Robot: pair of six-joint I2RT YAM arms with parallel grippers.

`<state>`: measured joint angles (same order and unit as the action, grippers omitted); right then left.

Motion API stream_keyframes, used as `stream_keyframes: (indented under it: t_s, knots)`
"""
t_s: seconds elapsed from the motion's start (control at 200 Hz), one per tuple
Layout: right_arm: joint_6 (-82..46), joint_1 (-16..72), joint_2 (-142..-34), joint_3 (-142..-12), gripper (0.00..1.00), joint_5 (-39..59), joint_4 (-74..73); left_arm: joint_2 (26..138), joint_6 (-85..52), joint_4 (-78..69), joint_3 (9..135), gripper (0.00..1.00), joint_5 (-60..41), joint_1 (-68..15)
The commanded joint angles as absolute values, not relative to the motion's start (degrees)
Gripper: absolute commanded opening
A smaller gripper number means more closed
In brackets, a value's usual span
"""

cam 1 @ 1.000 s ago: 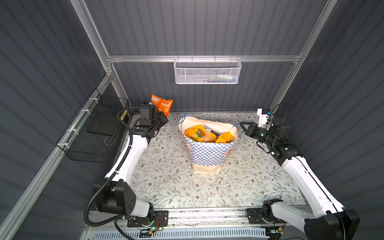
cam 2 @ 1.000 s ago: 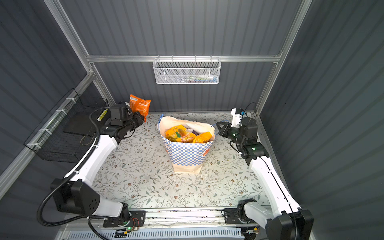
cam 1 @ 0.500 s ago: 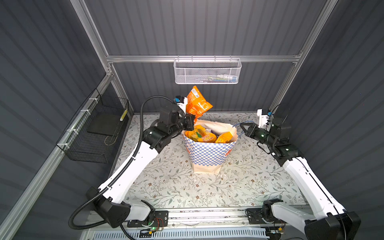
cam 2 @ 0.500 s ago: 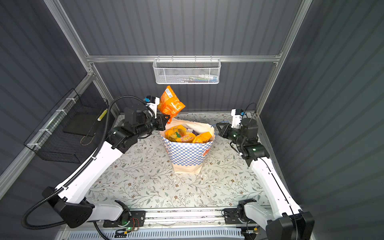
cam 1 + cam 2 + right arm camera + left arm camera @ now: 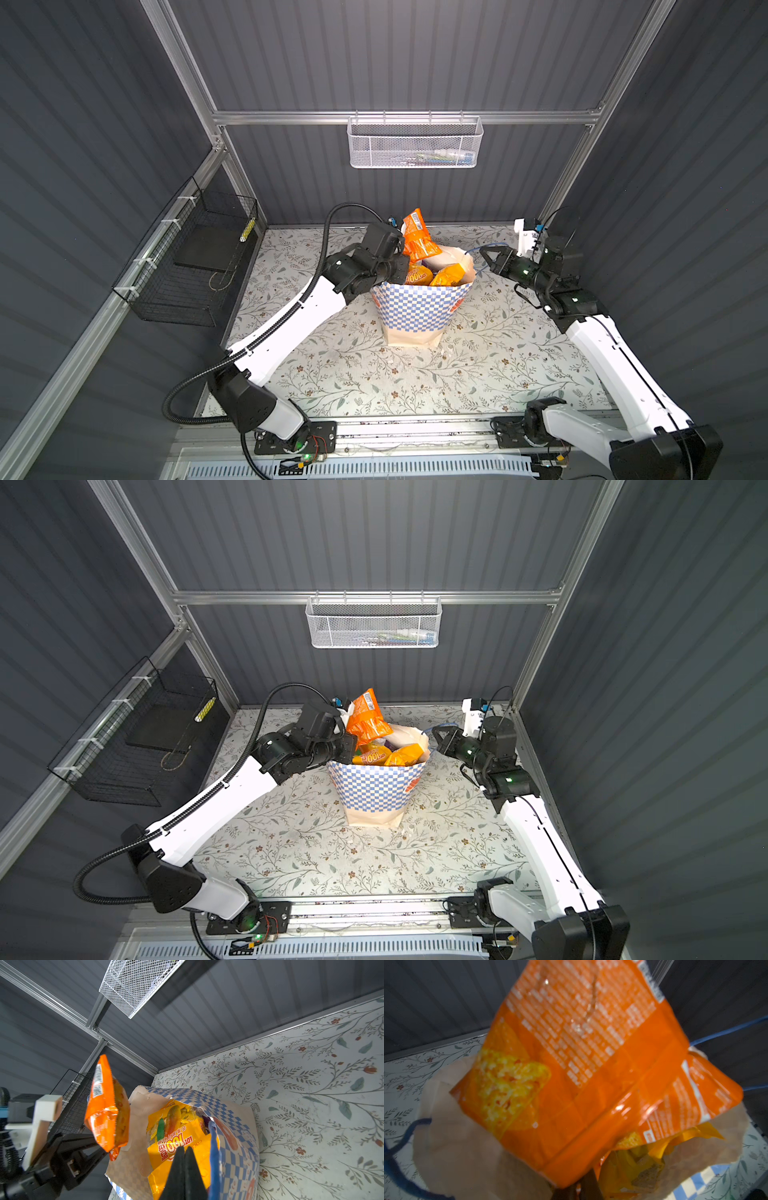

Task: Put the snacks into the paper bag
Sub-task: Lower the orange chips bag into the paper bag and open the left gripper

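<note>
Orange snack packet (image 5: 417, 239) stood upright over the mouth of the paper bag (image 5: 419, 309), its lower end pinched by the left gripper (image 5: 404, 264). Right gripper (image 5: 485, 252) was closed beside the blue handle (image 5: 214, 1147). Yellow packets (image 5: 176, 1142) heaped inside might have let it slide off over the rim.

I see a white mesh basket (image 5: 414, 143) hanging from the aluminium rail (image 5: 291, 117) at 12 o'clock in both top views. The small items inside it are too unclear for me to name. At 9 o'clock a black wire basket (image 5: 187, 266) is fixed on the side wall. It holds a dark flat slab (image 5: 203, 249) and a small yellow object (image 5: 248, 230). A floral cover (image 5: 374, 374) lies on the table.
</note>
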<state>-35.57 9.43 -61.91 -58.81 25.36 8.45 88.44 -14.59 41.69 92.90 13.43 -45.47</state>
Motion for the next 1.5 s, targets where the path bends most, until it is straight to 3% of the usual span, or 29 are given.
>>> stream_keyframes:
  t_s: [0.0, 0.305, 0.415, 0.48, 0.565, 0.681, 0.821, 0.906, 1.101, 1.196, 1.271, 1.326, 1.401, 1.496]
  knots:
    - [-35.3, 9.0, -59.1, -61.2, 0.00, 26.2, 3.4, 90.6, -12.3, 49.3, 96.1, 0.00, 20.6, -47.4]
    - [-35.2, 9.0, -59.0, -61.3, 0.00, 26.1, 3.5, 90.1, -12.3, 55.6, 95.5, 0.00, 22.8, -49.5]
    - [-35.2, 9.0, -58.8, -61.2, 0.03, 25.9, 3.6, 87.6, -12.6, 56.0, 94.3, 0.18, 21.6, -50.1]
    - [-35.4, 9.0, -58.9, -61.2, 0.05, 26.0, 3.5, 86.8, -12.9, 55.8, 94.3, 0.36, 21.4, -50.0]
    - [-35.5, 9.0, -58.8, -61.3, 0.07, 26.2, 3.4, 85.7, -13.1, 54.4, 94.6, 0.53, 21.6, -50.1]
    - [-35.5, 9.0, -58.4, -61.3, 0.08, 26.0, 3.7, 84.3, -14.7, 52.2, 96.9, 0.64, 24.6, -50.1]
    - [-34.9, 9.0, -57.8, -61.5, 0.20, 24.3, 5.0, 85.8, -13.5, 48.9, 100.7, 0.67, 23.2, -50.1]
    - [-34.4, 9.0, -57.9, -61.8, 0.40, 22.9, 6.2, 90.5, -12.5, 49.5, 105.0, 0.67, 21.4, -50.1]
    - [-32.3, 9.0, -60.8, -64.5, 0.57, 19.9, 11.9, 102.2, -11.3, 52.6, 114.6, 0.67, 22.5, -50.1]
    - [-31.3, 9.8, -62.3, -65.0, 0.61, 19.9, 12.5, 106.0, -11.6, 53.5, 117.2, 0.62, 24.7, -50.0]
    - [-31.1, 10.3, -63.6, -66.0, 0.60, 19.9, 13.6, 108.6, -11.9, 54.3, 118.4, 0.57, 25.5, -50.0]
    - [-31.2, 10.5, -65.6, -66.3, 0.53, 20.5, 13.4, 110.6, -12.2, 56.0, 119.4, 0.52, 24.2, -50.0]
    - [-31.0, 11.3, -66.0, -66.4, 0.36, 20.8, 12.9, 112.2, -12.9, 59.0, 119.4, 0.40, 20.7, -50.1]
    - [-30.7, 12.0, -65.6, -66.4, 0.15, 20.7, 12.6, 109.7, -13.8, 57.1, 113.4, 0.36, 19.2, -50.9]
